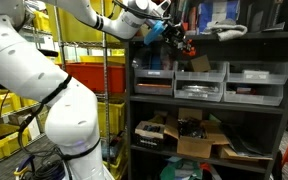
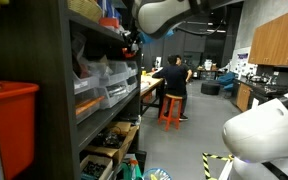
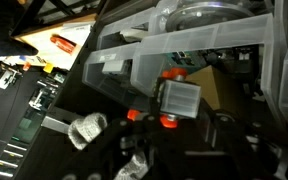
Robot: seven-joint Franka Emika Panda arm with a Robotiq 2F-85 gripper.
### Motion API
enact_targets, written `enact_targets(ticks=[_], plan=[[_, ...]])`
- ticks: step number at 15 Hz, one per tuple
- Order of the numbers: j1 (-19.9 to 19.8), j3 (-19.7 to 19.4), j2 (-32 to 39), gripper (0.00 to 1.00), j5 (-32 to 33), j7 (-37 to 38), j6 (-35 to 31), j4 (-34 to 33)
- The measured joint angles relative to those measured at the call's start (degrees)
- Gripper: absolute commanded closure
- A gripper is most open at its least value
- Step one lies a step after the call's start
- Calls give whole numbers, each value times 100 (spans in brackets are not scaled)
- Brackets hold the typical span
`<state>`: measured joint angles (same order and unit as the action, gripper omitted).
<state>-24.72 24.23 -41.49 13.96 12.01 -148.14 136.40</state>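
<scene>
Wrist view, nearest: the gripper [image 3: 179, 130] shows as dark fingers at the lower edge, with the jaws drawn together. A pale translucent square block with orange-red knobs [image 3: 179, 100] sits right at their tips. It reads as pinched between them, though the contact faces are hidden.

Progress, as a judgement: the block is picked up and carried clear of any support. It is not set down, since nothing is seen bearing it from below.

Left of the block and a little nearer lies a crumpled grey wad [image 3: 87, 130]. Beyond the block is a row of clear plastic drawers [image 3: 214, 45], with a brown cardboard piece inside one of them to the right.

In an exterior view the gripper [image 1: 174, 36] is held at the top level of the dark metal shelf unit [image 1: 209, 108], above the clear plastic drawers [image 1: 200, 82]. A red plastic bin [image 1: 84, 75] stands to the left, behind the arm.

Far down the aisle, a person in a dark top [image 2: 172, 78] sits on a red stool [image 2: 170, 110].
</scene>
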Motion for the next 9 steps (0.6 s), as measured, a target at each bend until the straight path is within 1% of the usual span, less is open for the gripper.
enact_targets(ticks=[2, 5, 9], plan=[[169, -176, 9, 86, 137, 5, 126, 18], [380, -438, 50, 86, 270, 21, 75, 153], [552, -870, 102, 86, 273, 21, -302, 514]])
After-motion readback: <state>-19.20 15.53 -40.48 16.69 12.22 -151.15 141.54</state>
